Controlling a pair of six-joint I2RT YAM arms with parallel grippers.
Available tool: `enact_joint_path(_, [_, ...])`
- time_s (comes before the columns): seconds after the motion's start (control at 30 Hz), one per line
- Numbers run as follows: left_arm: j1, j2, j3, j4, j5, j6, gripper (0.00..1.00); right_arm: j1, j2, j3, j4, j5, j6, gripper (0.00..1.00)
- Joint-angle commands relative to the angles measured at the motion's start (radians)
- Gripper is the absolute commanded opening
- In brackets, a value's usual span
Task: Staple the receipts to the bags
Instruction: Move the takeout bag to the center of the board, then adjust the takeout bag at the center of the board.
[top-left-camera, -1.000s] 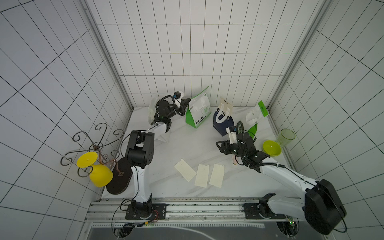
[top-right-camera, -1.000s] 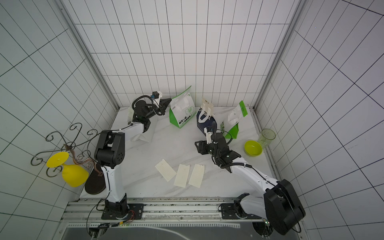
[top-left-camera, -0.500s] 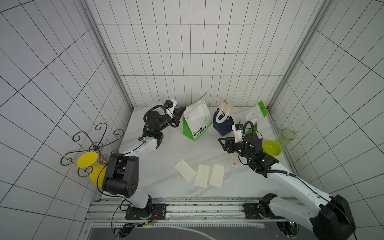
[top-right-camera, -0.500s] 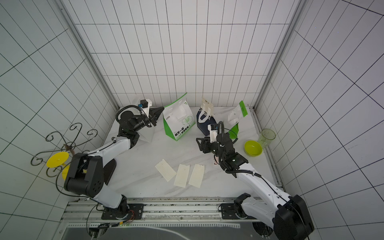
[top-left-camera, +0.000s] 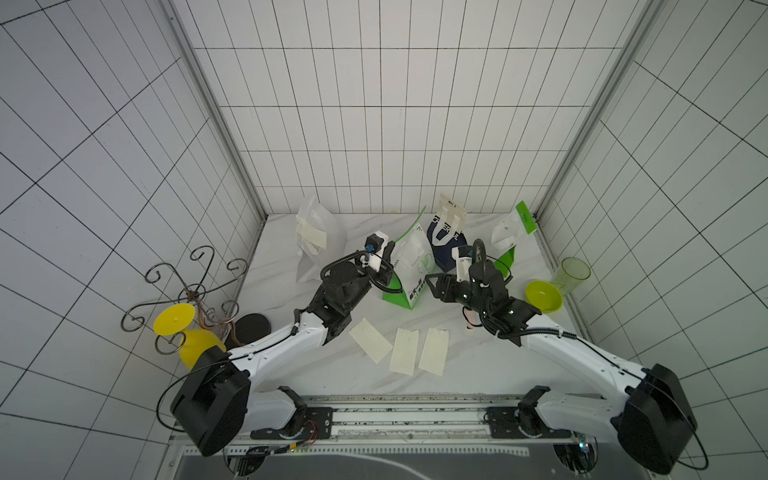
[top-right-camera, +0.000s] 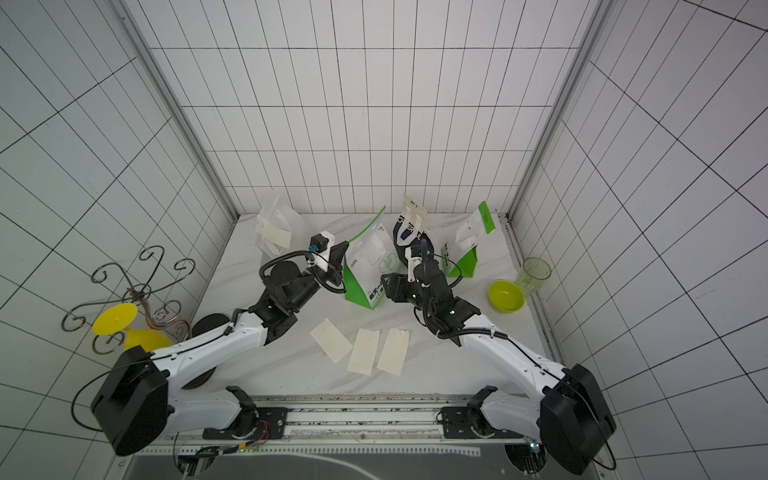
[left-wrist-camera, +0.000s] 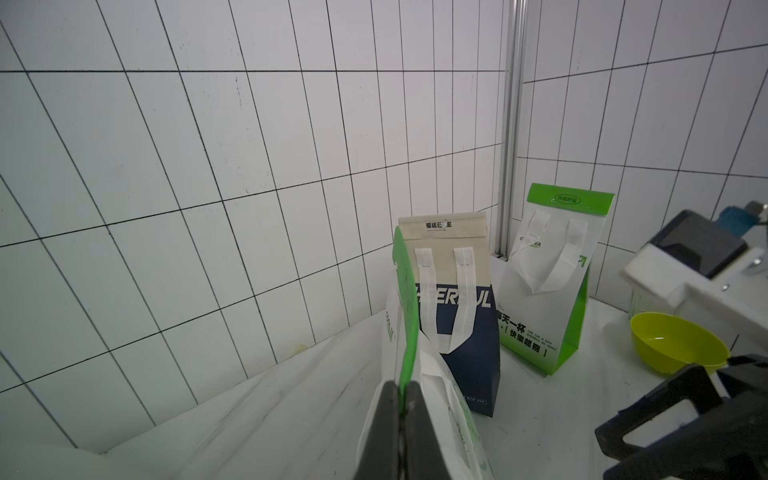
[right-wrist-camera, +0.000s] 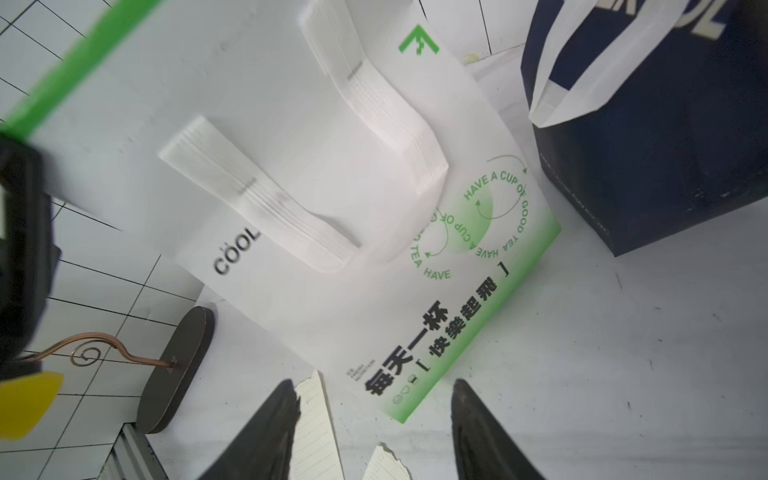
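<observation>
Here, shows the left gripper (left-wrist-camera: 401, 390) pinched fully shut on the green top edge of the nearer green-and-white bag (top-left-camera: 411, 268), standing mid-table. Places the right gripper (right-wrist-camera: 372, 386) close beside the right of that bag's printed face, jaws partly apart and holding nothing; leaves undecided whether a finger touches the paper. Locates three receipts (top-left-camera: 404, 351) flat and side by side on the near middle of the marble table (top-left-camera: 469, 374), well apart from every bag, the leftmost one skewed. Sets a fourth receipt (top-left-camera: 311, 235) against the front of the plain white bag (top-left-camera: 332, 232) at the far left. Puts the navy bag (top-left-camera: 446, 249) upright just behind the held bag, and the second green-and-white bag (top-left-camera: 509, 237) upright at the far right. Includes a lime bowl (top-left-camera: 542, 297) and a translucent green cup (top-left-camera: 575, 274) near the right edge, and a scrolled wire stand (top-left-camera: 191, 291) at the left.
</observation>
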Motion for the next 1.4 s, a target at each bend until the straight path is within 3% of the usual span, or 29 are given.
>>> enact_joint_path(0.0, [-0.035,-0.017,-0.05,0.03,-0.211,0.042,0.0,0.013,-0.003,0.146,-0.027,0.081,0.071,0.6])
enact_joint_path(0.2, [-0.095,-0.022,-0.136,0.165,-0.278,0.047,0.0,0.014,0.085,0.291,-0.096,0.093,0.165,0.6])
enact_joint_path(0.4, [-0.097,-0.033,-0.146,0.161,-0.269,0.022,0.0,0.029,0.25,0.509,-0.142,0.055,0.175,0.6])
enact_joint_path(0.8, [-0.096,-0.04,-0.145,0.134,-0.233,0.005,0.0,0.058,0.449,0.689,-0.16,0.037,0.168,0.59])
enact_joint_path(0.97, [-0.097,-0.054,-0.149,0.125,-0.214,0.01,0.0,0.057,0.487,0.724,-0.173,0.021,0.124,0.48])
enact_joint_path(1.13, [-0.102,-0.087,-0.144,0.112,-0.18,-0.008,0.0,0.043,0.511,0.753,-0.187,-0.016,0.08,0.19])
enact_joint_path(1.2, [-0.106,-0.113,-0.135,0.101,-0.175,-0.018,0.18,0.035,0.513,0.759,-0.199,-0.033,0.057,0.08])
enact_joint_path(1.27, [-0.105,-0.146,-0.129,0.087,-0.179,-0.037,0.45,0.023,0.508,0.761,-0.204,-0.046,0.029,0.0])
enact_joint_path(1.37, [-0.107,-0.219,-0.118,0.041,-0.154,-0.057,0.64,-0.001,0.49,0.771,-0.199,-0.061,-0.057,0.0])
